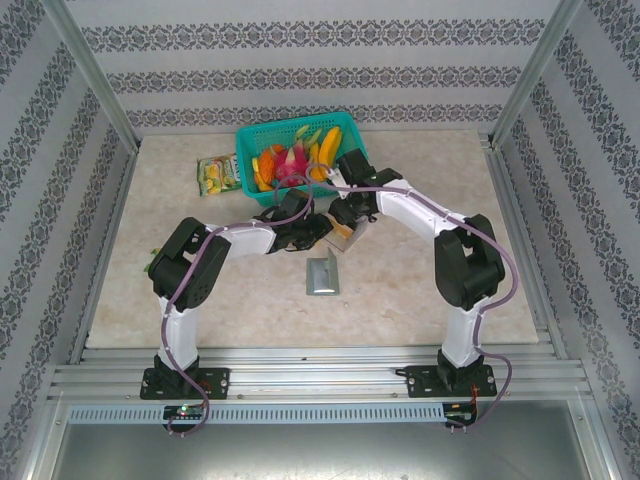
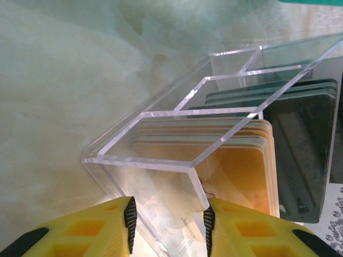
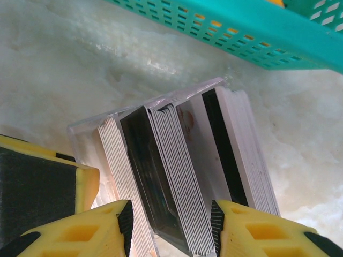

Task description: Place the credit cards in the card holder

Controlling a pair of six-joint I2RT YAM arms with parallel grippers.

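The credit cards stand on edge in a clear plastic box (image 1: 348,238): orange ones (image 2: 241,171), dark ones (image 2: 300,155), and white-edged stacks (image 3: 179,176) beside a dark card (image 3: 150,171). My left gripper (image 2: 169,214) straddles the near end of the box (image 2: 161,176). One pad (image 2: 208,222) is against the box's corner, and I cannot make out whether the other touches it. My right gripper (image 3: 171,219) hangs open above the middle stacks, a finger on each side. The card holder (image 1: 322,275), grey-green, lies on the table nearer the arms, apart from both grippers (image 1: 322,228) (image 1: 343,216).
A teal basket (image 1: 245,135) of fruit stands just behind the box, its wall (image 3: 241,32) close to the right gripper. A yellow-green snack packet (image 1: 217,173) lies left of the basket. The left gripper's finger (image 3: 48,182) sits against the box's end.
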